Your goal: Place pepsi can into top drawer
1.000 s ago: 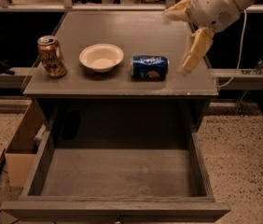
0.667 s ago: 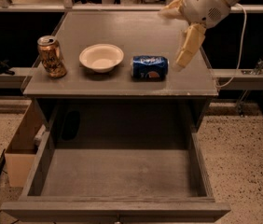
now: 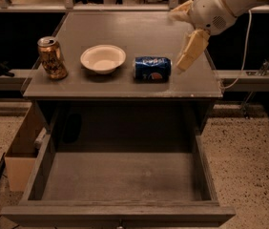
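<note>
Now the gripper (image 3: 176, 41) hangs over the right part of the cabinet top (image 3: 125, 27), its jaws spread wide and holding nothing: one pale yellow finger points left over the back of the top, and the other slants down toward the wood.

The pepsi can (image 3: 152, 68) lies on its side on that top, just beside the tip of the lower finger and a little nearer the front edge than the jaws. It is apart from the finger, not touching it. It is a small blue can with white lettering along its body. A round red, white and blue logo faces the camera, and its metal ends point left and right.

Farther from the jaws, past the pepsi can, a shallow white bowl (image 3: 103, 58) sits upright. Farther still, a gold-brown can (image 3: 52, 57) with a silver top stands on end near the far corner.

Well below the jaws, the top drawer (image 3: 120, 213) is pulled fully out. It is grey weathered wood with a flat bottom, low side walls and a thick front panel. A cardboard box (image 3: 22, 147) stands on the floor beside it.
</note>
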Motion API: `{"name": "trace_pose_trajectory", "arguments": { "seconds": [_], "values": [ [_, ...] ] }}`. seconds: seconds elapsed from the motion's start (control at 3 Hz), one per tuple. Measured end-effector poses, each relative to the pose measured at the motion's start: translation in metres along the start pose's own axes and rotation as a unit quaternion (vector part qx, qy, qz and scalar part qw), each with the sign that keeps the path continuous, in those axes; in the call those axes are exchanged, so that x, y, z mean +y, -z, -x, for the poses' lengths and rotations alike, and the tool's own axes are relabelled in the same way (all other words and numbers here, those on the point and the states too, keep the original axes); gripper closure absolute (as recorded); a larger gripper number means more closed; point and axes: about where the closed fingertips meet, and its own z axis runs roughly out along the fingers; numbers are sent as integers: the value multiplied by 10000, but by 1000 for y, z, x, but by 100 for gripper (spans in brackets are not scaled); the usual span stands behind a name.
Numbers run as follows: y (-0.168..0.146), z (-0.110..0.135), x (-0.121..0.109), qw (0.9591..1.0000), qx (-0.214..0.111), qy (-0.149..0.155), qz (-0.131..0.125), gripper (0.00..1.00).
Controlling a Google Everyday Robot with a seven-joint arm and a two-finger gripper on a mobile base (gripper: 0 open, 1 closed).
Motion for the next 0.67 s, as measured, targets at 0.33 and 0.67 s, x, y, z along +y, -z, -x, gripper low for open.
{"name": "trace_pose_trajectory", "arguments": {
  "seconds": [0.33,0.67],
  "values": [
    [-14,-15,-18,9980,-235,-326,-488,0],
    [-26,-21,-32,9970,-320,-390,-593,0]
  ]
}}
